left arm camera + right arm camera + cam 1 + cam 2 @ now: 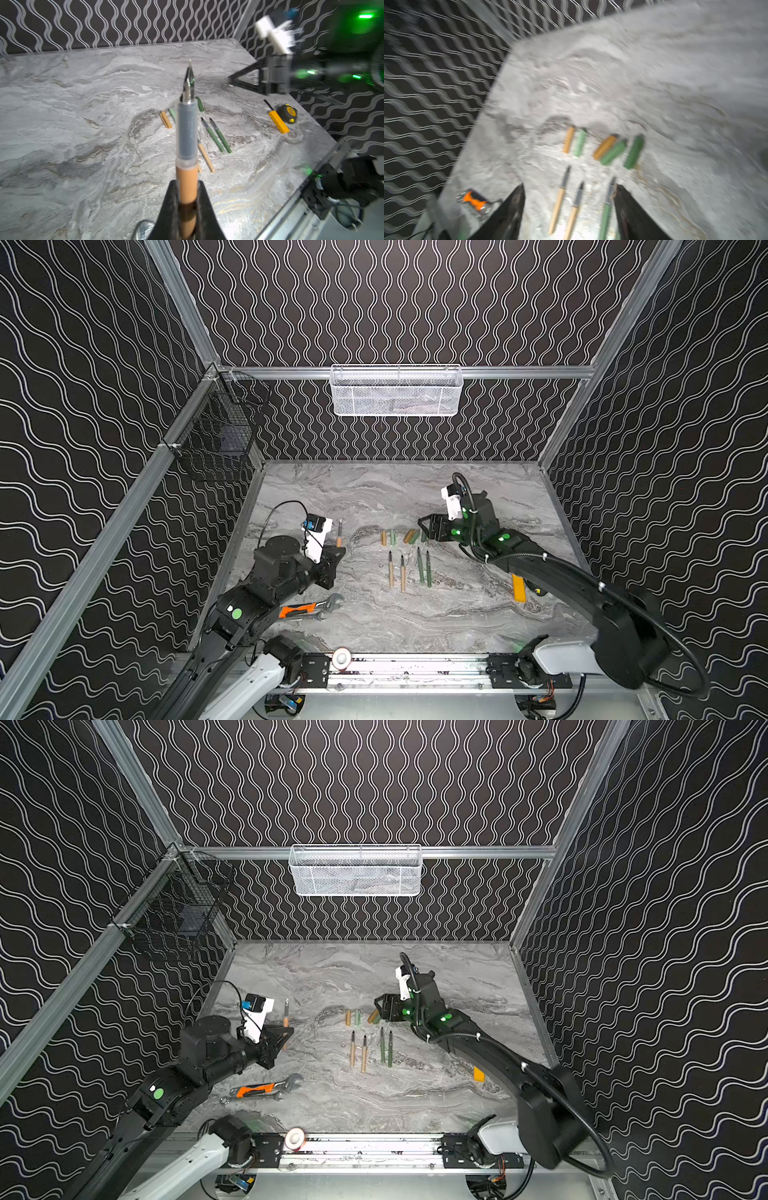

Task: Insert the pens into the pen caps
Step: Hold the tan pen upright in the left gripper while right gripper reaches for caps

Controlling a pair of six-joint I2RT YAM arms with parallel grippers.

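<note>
My left gripper (187,183) is shut on a tan pen (187,133), held off the table at the left with its dark tip pointing away; in a top view this pen (339,533) sticks up from the gripper (338,549). Two tan pens (391,570) and two green pens (428,570) lie side by side mid-table. Behind them lie several pen caps, tan (568,140) and green (634,152). My right gripper (422,529) hovers open over the rightmost caps with nothing between its fingers (517,199). The right wrist view is blurred.
An orange-handled wrench (309,608) lies at the front left. A flat orange-yellow block (518,587) and a tape measure (288,113) sit at the right, under my right arm. A white mesh basket (397,391) and a black wire basket (216,435) hang on the walls.
</note>
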